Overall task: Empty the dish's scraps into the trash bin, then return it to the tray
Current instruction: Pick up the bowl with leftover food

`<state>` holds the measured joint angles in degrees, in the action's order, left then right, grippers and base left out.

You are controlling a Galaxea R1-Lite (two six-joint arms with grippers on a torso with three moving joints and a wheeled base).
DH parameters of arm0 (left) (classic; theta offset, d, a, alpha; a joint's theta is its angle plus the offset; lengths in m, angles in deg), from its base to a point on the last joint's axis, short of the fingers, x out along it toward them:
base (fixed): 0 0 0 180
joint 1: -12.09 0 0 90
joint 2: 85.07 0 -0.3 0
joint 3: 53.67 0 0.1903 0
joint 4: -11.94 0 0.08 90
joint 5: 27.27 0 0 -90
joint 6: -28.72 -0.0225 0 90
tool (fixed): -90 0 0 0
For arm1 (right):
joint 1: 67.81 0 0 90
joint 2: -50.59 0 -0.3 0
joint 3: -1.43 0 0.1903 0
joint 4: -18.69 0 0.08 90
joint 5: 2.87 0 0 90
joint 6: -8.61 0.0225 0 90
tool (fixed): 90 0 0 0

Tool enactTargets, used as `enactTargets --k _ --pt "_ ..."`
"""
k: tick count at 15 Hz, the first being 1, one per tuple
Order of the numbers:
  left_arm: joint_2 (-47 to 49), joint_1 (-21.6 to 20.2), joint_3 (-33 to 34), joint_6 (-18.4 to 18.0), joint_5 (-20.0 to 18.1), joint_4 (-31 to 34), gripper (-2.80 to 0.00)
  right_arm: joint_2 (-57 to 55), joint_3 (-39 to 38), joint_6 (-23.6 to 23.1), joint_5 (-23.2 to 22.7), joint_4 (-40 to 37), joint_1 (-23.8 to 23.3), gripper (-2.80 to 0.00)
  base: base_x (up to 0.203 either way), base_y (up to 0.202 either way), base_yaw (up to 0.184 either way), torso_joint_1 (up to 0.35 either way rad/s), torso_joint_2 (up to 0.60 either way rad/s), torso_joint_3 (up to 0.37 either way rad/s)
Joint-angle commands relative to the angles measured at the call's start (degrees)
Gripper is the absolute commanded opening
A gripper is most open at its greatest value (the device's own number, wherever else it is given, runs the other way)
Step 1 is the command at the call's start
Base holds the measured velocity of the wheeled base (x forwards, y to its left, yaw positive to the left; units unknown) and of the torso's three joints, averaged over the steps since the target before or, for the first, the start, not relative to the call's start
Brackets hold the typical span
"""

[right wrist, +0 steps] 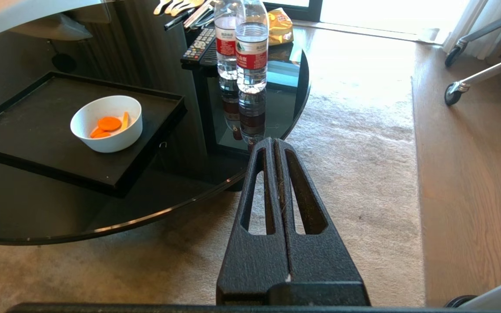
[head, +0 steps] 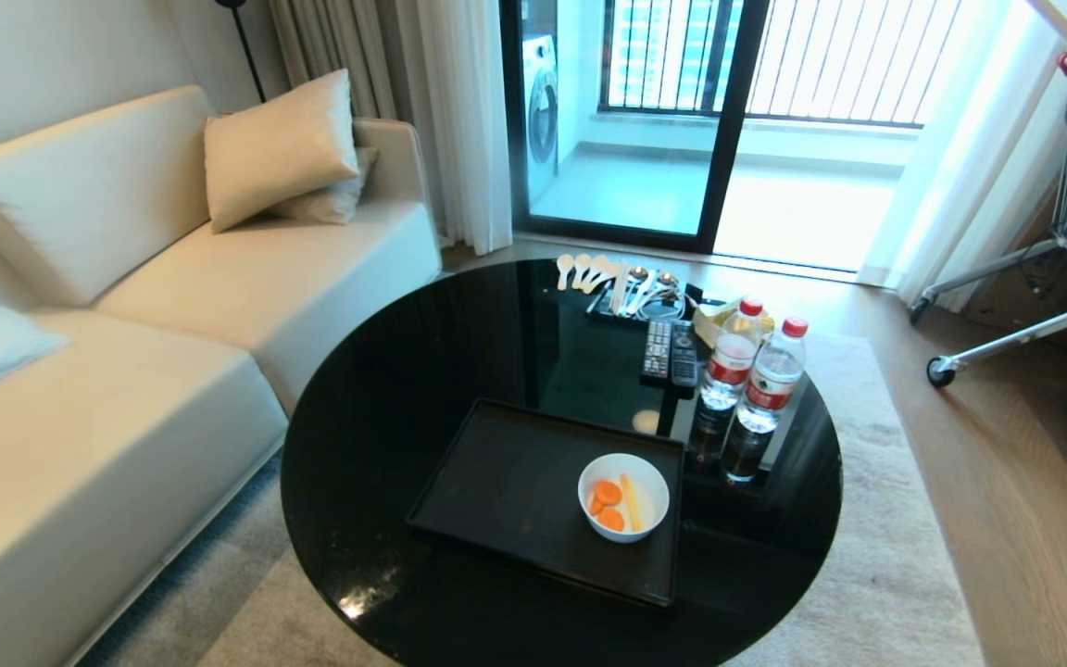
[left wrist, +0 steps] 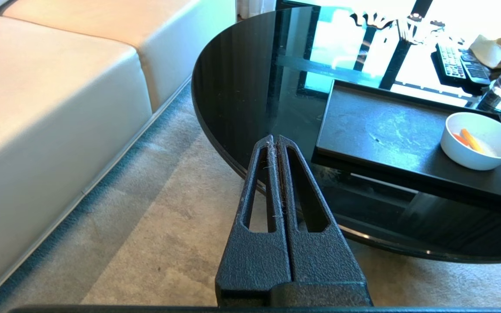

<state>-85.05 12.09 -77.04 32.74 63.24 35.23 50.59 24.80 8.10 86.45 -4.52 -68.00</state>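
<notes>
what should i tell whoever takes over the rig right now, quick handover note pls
Left gripper: shut, empty, hanging off the near edge of the round black table.
Right gripper: shut, empty, also short of the table edge.
Dish: upright in the near right corner of the tray, scraps inside it.
Trash bin: not in any view.
Done: nothing yet.
Left: find the bin, pick up the dish, tip out the scraps, set the dish back on the tray. Mind the two water bottles just beyond the tray.

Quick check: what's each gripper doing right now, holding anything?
Left gripper: shut, empty, short of the table's near edge.
Right gripper: shut, empty, also off the table.
</notes>
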Motion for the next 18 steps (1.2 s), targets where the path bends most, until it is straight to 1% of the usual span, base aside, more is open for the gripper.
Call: enactTargets --k 1,8,11,13,14,15,16,18 --pt "-0.02 0.0 0.0 0.04 0.02 -0.01 -2.8 -0.07 0.0 -0.02 -0.02 0.02 -0.02 -2.8 0.0 0.0 0.0 0.0 0.0 0.0" --pt "-0.02 0.0 0.0 0.09 0.02 -0.01 -2.8 0.0 0.0 -1.24 -0.2 -0.16 -0.08 -2.8 0.0 0.0 0.0 0.0 0.0 0.0" --pt "-0.02 0.0 0.0 0.02 0.02 -0.01 -2.8 0.0 0.0 -3.63 -1.64 -0.1 -0.08 -2.8 0.0 0.0 0.0 0.0 0.0 0.0" --pt "-0.02 0.0 0.0 0.11 0.02 -0.01 -2.8 0.0 0.08 -6.36 -2.12 0.03 -0.01 -2.8 0.0 0.0 0.0 0.0 0.0 0.0" --pt "-0.02 0.0 0.0 0.02 0.02 -0.01 -2.8 -0.01 0.86 -8.62 -3.3 -0.04 -0.03 -2.8 0.0 0.0 0.0 0.0 0.0 0.0" --pt "-0.02 0.0 0.0 0.1 0.02 -0.01 -2.8 -0.3 3.24 -9.35 -5.31 -0.74 -0.01 -2.8 0.0 0.0 0.0 0.0 0.0 0.0" --pt "-0.02 0.0 0.0 0.11 0.02 -0.01 -2.8 -1.76 5.86 -9.52 -7.36 -2.22 -0.04 -2.8 0.0 0.0 0.0 0.0 0.0 0.0" --pt "-0.02 0.0 0.0 0.09 0.02 -0.01 -2.8 -8.83 12.08 -9.8 -9.03 -6.58 -0.07 -2.8 0.0 0.0 0.0 0.0 0.0 0.0"
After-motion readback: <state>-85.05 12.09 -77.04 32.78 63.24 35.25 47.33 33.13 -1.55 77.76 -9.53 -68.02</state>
